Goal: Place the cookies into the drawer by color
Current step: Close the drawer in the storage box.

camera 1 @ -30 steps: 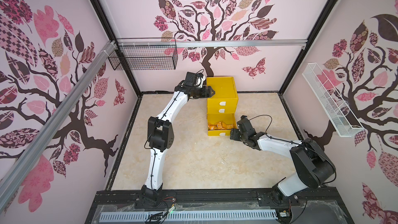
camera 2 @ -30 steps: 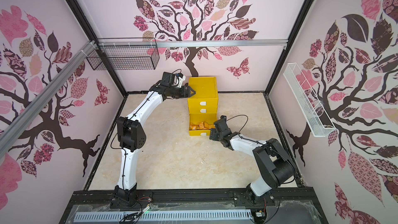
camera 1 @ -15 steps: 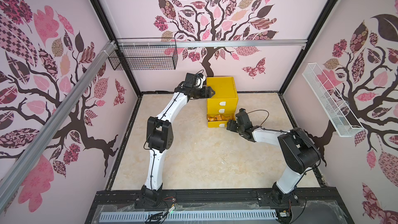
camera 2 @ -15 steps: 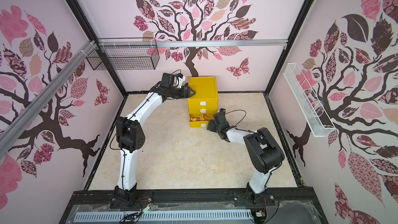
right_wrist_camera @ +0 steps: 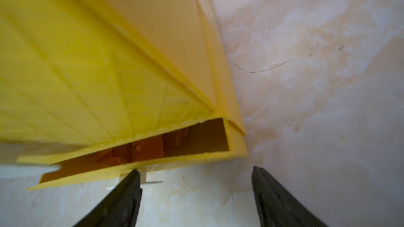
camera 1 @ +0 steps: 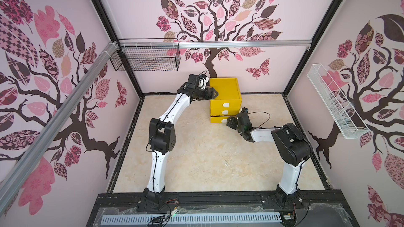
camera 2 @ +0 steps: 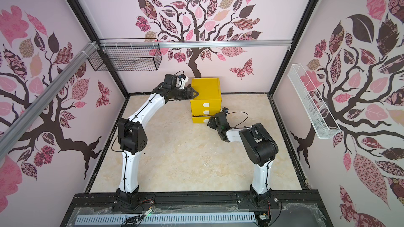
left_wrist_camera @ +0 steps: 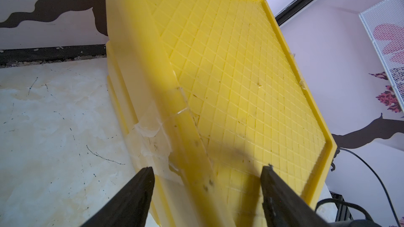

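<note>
The yellow drawer cabinet (camera 1: pixel 225 88) (camera 2: pixel 205 89) stands against the back wall. Its bottom drawer (camera 1: pixel 218 119) sticks out by a narrow gap. Through that gap the right wrist view shows orange cookies (right_wrist_camera: pixel 148 149) inside; no other cookies are in view. My left gripper (camera 1: pixel 215 94) (left_wrist_camera: pixel 208 168) is open, its jaws straddling the cabinet's upper left edge, one finger beside the side wall and one over the gridded top. My right gripper (camera 1: pixel 228 120) (right_wrist_camera: pixel 195 169) is open and empty, low at the bottom drawer's front, with one fingertip (right_wrist_camera: pixel 134 174) against the front panel.
A black wire basket (camera 1: pixel 145 58) hangs on the back wall at the left. A white wire basket (camera 1: pixel 334 103) hangs on the right wall. The right arm's black cable (camera 1: pixel 260 114) loops beside the cabinet. The marble floor (camera 1: pixel 207 156) spreads in front of both arms.
The bottom drawer, pulled out with orange packets showing a second ago, has slid back almost flush. My right gripper moved toward the cabinet with it. The left arm stayed put.
</note>
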`<action>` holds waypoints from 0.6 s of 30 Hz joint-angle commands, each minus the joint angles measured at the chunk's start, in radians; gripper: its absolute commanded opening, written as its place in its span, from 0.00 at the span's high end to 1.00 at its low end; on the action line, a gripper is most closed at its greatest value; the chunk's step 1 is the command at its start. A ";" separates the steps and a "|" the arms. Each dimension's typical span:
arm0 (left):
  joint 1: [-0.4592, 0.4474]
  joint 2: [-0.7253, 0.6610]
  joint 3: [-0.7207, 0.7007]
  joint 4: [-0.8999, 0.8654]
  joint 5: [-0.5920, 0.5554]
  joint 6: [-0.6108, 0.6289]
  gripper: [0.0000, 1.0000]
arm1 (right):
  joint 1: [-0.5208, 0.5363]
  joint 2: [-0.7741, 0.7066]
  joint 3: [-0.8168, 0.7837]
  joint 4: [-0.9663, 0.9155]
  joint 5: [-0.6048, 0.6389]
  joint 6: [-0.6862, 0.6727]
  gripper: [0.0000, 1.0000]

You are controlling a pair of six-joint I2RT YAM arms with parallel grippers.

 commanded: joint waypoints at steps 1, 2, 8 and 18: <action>-0.002 0.044 -0.023 -0.104 -0.033 0.021 0.20 | -0.013 0.063 0.030 0.074 0.025 0.059 0.17; -0.003 0.045 -0.022 -0.104 -0.033 0.022 0.20 | -0.014 0.068 0.030 0.089 0.021 0.072 0.17; -0.003 0.048 -0.020 -0.111 -0.032 0.030 0.21 | -0.015 0.097 0.036 0.148 0.012 0.098 0.16; -0.001 -0.009 -0.044 -0.108 -0.057 0.046 0.17 | -0.015 0.039 -0.026 0.160 -0.003 0.105 0.15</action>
